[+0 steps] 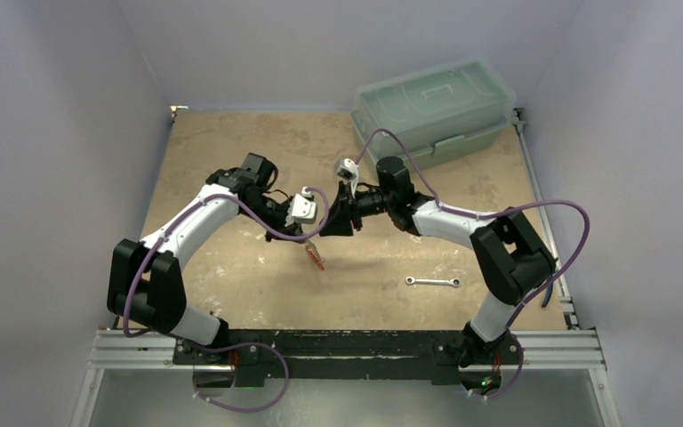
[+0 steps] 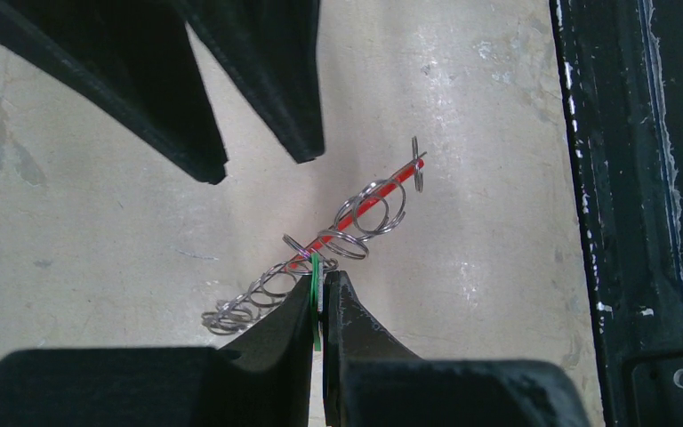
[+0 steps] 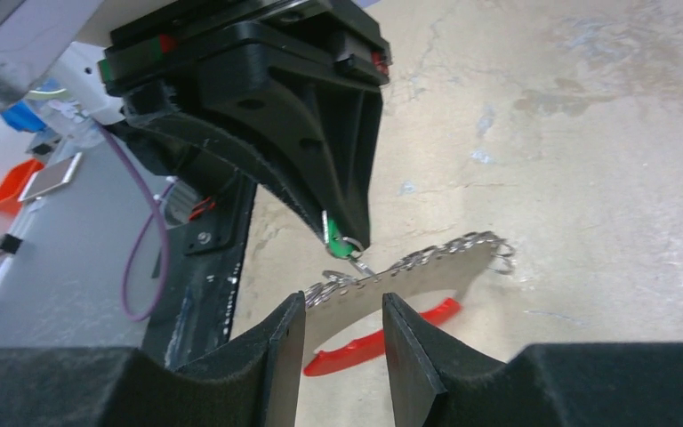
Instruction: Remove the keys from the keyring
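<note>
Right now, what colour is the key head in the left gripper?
Bright green; the key head shows best in the right wrist view.

Mottled tan table (image 1: pixel 231 280) bears wrench (image 1: pixel 433 282), lidded box (image 1: pixel 434 111).

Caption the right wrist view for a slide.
Left gripper pinches the green-headed key while the open right gripper faces the hanging keyring.
</note>
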Controlling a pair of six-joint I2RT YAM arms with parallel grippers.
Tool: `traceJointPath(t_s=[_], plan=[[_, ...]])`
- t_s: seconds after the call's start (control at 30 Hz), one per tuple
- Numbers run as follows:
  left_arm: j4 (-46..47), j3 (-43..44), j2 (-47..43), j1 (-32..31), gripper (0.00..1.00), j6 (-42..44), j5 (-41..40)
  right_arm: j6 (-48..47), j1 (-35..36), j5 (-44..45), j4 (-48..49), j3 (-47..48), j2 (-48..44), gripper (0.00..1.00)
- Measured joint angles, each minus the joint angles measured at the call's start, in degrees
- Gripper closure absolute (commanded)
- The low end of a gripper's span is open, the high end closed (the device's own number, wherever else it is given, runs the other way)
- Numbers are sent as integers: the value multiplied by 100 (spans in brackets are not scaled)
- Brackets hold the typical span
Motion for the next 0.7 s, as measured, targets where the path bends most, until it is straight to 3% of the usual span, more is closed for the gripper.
traceJointPath(t_s=[0.7], plan=[[-267, -7, 0, -11, 100, 437, 142, -1611, 439, 190, 122, 24, 387, 63]])
